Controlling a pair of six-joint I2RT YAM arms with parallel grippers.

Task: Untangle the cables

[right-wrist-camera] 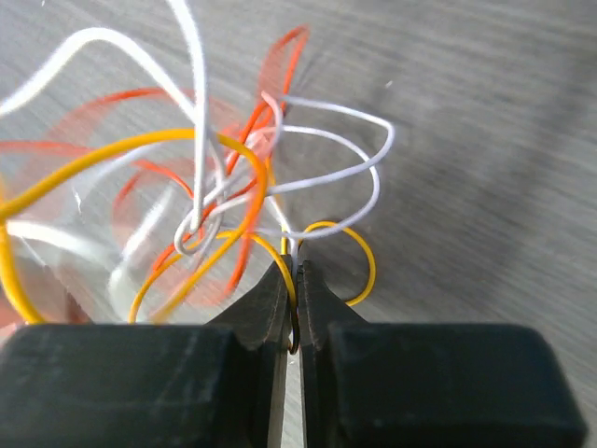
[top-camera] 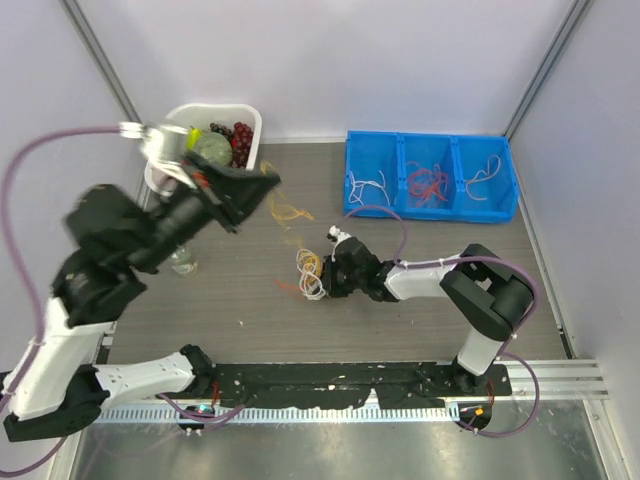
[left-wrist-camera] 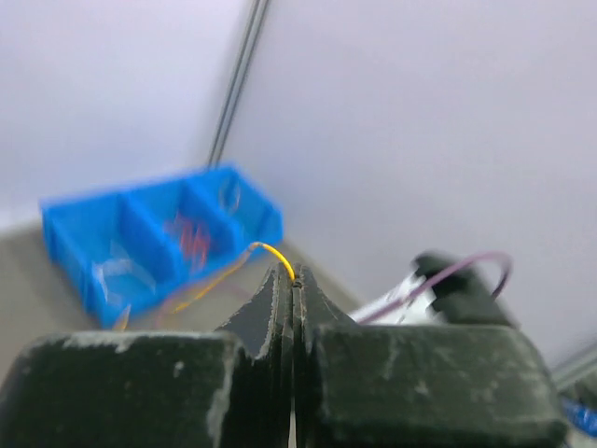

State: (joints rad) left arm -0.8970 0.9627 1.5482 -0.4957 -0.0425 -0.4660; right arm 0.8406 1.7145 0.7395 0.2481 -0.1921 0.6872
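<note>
A tangle of cables in yellow, white and orange lies mid-table. My right gripper is down at its right side, shut on a yellow loop of the tangle; white and orange strands spread beyond the fingertips. My left gripper is raised above the table's left half, shut on a single yellow cable that trails down from its fingertips. Loose yellow strands hang below it in the air.
A blue three-compartment bin at the back right holds white and red cables; it also shows in the left wrist view. A white tub with fruit stands at the back left. A clear glass stands near the left arm.
</note>
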